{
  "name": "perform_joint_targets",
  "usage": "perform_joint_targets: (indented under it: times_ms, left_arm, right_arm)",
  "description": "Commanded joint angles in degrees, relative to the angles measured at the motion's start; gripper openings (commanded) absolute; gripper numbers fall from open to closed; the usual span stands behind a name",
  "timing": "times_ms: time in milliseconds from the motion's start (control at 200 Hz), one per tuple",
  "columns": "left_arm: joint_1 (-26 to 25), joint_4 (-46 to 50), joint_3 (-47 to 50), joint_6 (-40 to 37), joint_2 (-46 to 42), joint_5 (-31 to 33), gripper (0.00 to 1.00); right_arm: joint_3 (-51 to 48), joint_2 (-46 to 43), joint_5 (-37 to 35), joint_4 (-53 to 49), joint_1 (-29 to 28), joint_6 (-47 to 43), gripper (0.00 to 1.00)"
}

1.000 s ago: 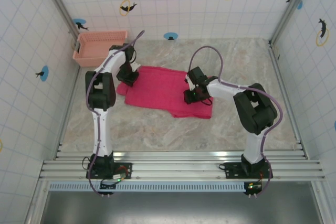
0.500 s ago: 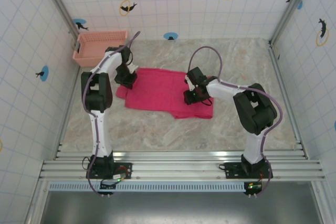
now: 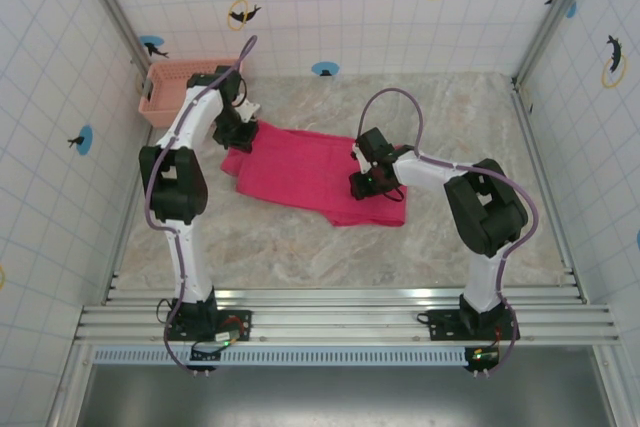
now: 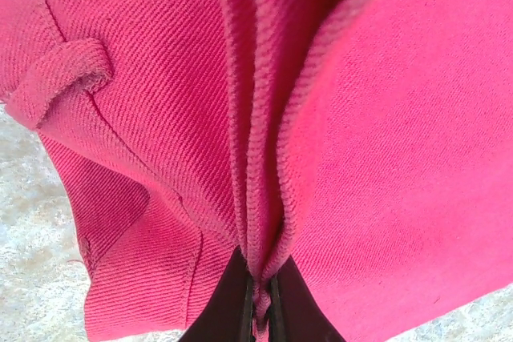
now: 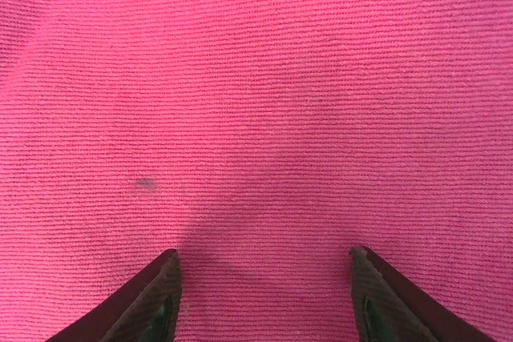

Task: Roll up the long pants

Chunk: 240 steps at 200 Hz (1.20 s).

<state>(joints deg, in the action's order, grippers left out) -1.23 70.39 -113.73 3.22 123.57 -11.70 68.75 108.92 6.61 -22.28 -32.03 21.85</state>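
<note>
The long pants (image 3: 305, 171) lie folded flat on the marble table, a bright pink-red slab running from far left to near right. My left gripper (image 3: 238, 130) is at their far left corner, shut on a fold of the waistband edge (image 4: 260, 222), which is pinched between the dark fingertips (image 4: 232, 302). My right gripper (image 3: 366, 183) stands open over the right part of the cloth, its two fingertips (image 5: 160, 294) spread wide with flat pink-red fabric (image 5: 264, 118) between them.
A pale pink lattice basket (image 3: 180, 82) stands at the far left corner, just behind the left arm. Tiled walls close in the table on three sides. Bare marble (image 3: 300, 247) stretches in front of the pants.
My left gripper has lifted the left corner of the pants off the table, raising the cloth's left edge. The right arm has stayed put.
</note>
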Motion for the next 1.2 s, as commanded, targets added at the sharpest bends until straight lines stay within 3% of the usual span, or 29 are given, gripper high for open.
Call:
perform_joint_targets:
  times_ms: [0,130,320,656,866,1021,1196]
  left_arm:
    - [0.09,3.71,-2.57,-0.55,2.81,0.46,0.01]
    - [0.08,2.99,-0.73,-0.78,5.00,-0.59,0.00]
    - [0.03,0.73,2.79,-1.02,5.05,-1.70,0.12]
    - [0.09,0.80,3.52,-1.73,8.04,-1.12,0.22]
    - [-0.16,0.07,4.07,-1.03,7.04,-1.69,0.24]
    - [-0.46,-0.69,4.67,-0.32,5.07,-1.80,0.19]
    - [-1.46,-0.87,4.07,0.42,3.92,-2.51,0.24]
  right_arm:
    - [-0.49,1.03,0.48,-2.24,-0.25,-0.20,0.59]
    - [-0.76,0.85,0.60,-2.15,-0.28,-0.01,0.59]
    - [-0.82,0.94,0.97,-2.32,-0.25,-0.09,0.60]
    - [-0.90,1.12,1.48,-2.08,-0.30,0.04,0.60]
    - [-0.81,1.71,1.56,-1.98,-0.23,0.11,0.60]
    - [-0.60,2.08,1.90,-1.80,-0.33,0.16,0.60]
    - [-0.71,2.32,1.91,-1.98,-0.41,0.08,0.60]
